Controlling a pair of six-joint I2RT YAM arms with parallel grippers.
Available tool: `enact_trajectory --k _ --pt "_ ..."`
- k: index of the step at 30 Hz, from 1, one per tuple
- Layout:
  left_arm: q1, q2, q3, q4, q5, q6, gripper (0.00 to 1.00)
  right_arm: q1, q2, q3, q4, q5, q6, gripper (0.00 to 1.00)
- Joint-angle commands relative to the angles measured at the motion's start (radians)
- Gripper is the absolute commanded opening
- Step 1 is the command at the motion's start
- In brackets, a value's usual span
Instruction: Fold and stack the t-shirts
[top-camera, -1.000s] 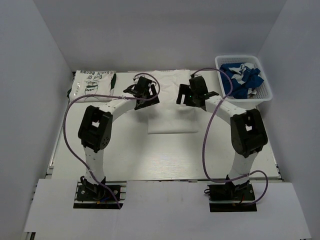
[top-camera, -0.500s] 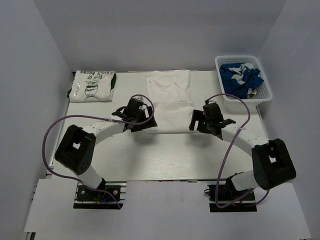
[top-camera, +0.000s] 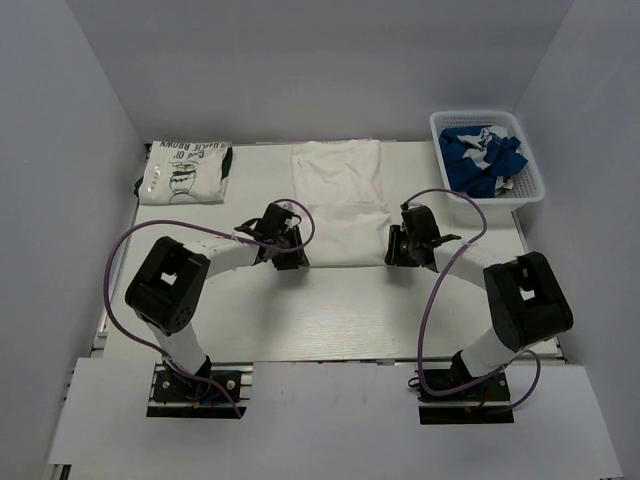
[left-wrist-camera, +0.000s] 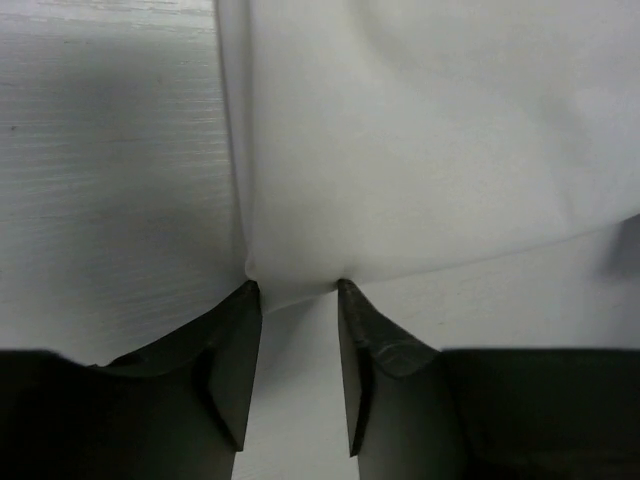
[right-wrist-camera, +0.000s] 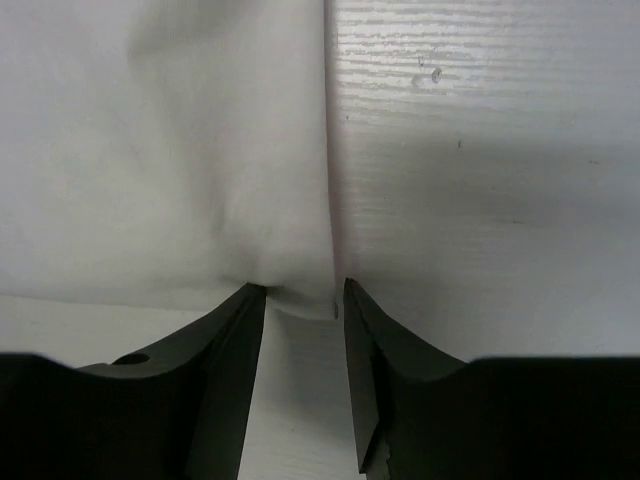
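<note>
**Layout, 9 o'clock to 3 o'clock.** The green-print t-shirt (top-camera: 185, 172) lies folded at about 10 o'clock on the worktop (top-camera: 330, 310), well apart from both arms. The white t-shirt (top-camera: 340, 195) lies flat as a narrow rectangle, running from the centre toward 12 o'clock. The blue t-shirt (top-camera: 482, 150) is crumpled inside the basket (top-camera: 488, 199) at about 2 o'clock.

**Finger state.** The left fingers (left-wrist-camera: 225, 370) stand partly closed at the white t-shirt's 7 o'clock corner. Their tips press on the hem, and the cloth puckers between them. The right fingers (right-wrist-camera: 230, 360) are set the same way at the 5 o'clock corner. Worktop shows in each gap. Neither pair has a hold yet.

**Handling.**
- The cloth is judged light, limp and thin. It will sag, drag and wrinkle rather than keep its shape.
- Take hold at the two near corners, catching all layers of the hem.
- A pinch that catches only the top layer would likely let the fold open on lifting.
- Both corners should be raised level so that the edge stays straight.

**Obstructions.** Nothing lies on the white t-shirt. The basket stands near its 2 o'clock corner and limits any sweep on the right arm's side. The folded shirt at 10 o'clock should not be disturbed.
</note>
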Motion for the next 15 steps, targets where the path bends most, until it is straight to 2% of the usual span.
enact_trajectory --k 1,4,5,7,8,11,15 --pt "-0.007 0.038 0.002 0.000 0.008 -0.001 0.40 -0.007 0.032 0.031 0.040 -0.013 -0.012 0.43" --pt "-0.007 0.065 0.022 -0.009 -0.010 -0.001 0.28 -0.007 0.056 0.039 0.054 -0.007 -0.019 0.38" --pt "-0.007 0.081 0.037 -0.020 -0.021 -0.001 0.17 -0.009 0.067 0.042 0.054 -0.012 -0.019 0.28" --pt "-0.007 0.094 0.066 -0.043 -0.032 0.009 0.03 -0.010 0.072 0.055 0.040 -0.016 -0.022 0.16" --pt "-0.007 0.094 0.075 -0.052 -0.047 0.009 0.00 -0.007 0.073 0.057 0.034 -0.018 -0.027 0.08" --pt "-0.007 0.095 0.074 -0.061 -0.081 0.020 0.00 -0.009 0.050 0.046 0.037 -0.035 -0.030 0.00" --pt "-0.007 0.023 0.020 -0.011 -0.047 0.038 0.00 -0.004 -0.003 0.036 0.011 -0.055 -0.032 0.00"
